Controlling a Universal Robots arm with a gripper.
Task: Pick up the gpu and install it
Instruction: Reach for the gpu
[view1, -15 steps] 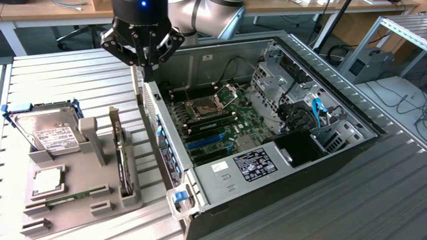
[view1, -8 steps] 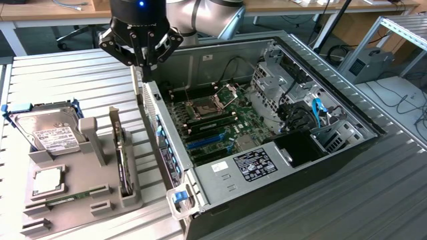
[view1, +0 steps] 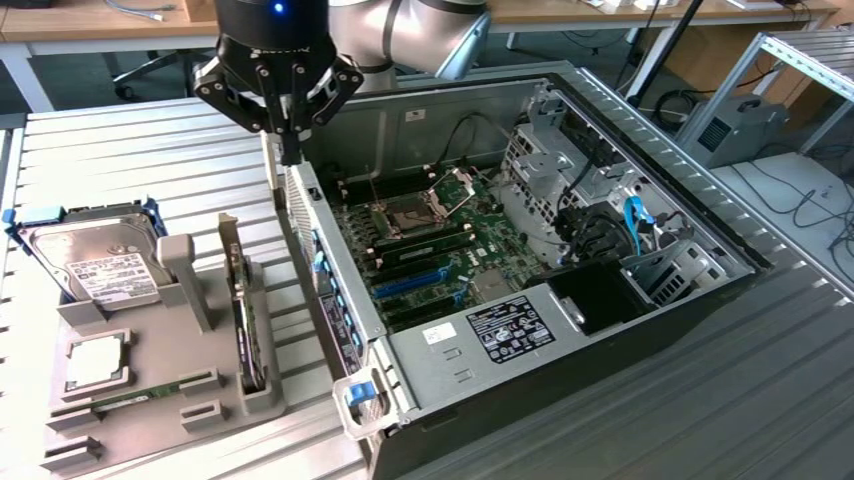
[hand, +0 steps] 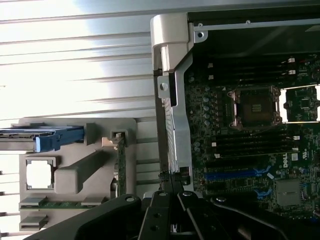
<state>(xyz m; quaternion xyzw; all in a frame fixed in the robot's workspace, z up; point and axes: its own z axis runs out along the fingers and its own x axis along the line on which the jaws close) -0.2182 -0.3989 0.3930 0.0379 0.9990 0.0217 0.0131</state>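
**Shut gripper over the case wall, gpu waiting in its holder**

The gpu (view1: 243, 310) stood on edge in a slot of the grey holder (view1: 147, 370), at the exterior view's left, well apart from the gripper. We judged that so thin an upright card could tip or bind in its slot if it were gripped off-centre. Its bracket might also snag on the holder's post. The hard drive (view1: 100, 262) sat near it, so a misplaced grasp could land on the wrong part. Farther back, the gripper (view1: 287, 152) hung just above the rear wall of the case (view1: 310, 240), its fingers pressed together on nothing. We thought a careless descent there could strike that sheet-metal edge, and shut fingers could not straddle the card.

The holder looked matte and blocky, with moulded slots. The gpu was flat and black, with a silver bracket at its far end. The hard drive was a silver box with a white label in a blue frame. The case was folded, perforated metal around a green motherboard (view1: 454, 250). The table (view1: 134, 150) was ribbed metal.
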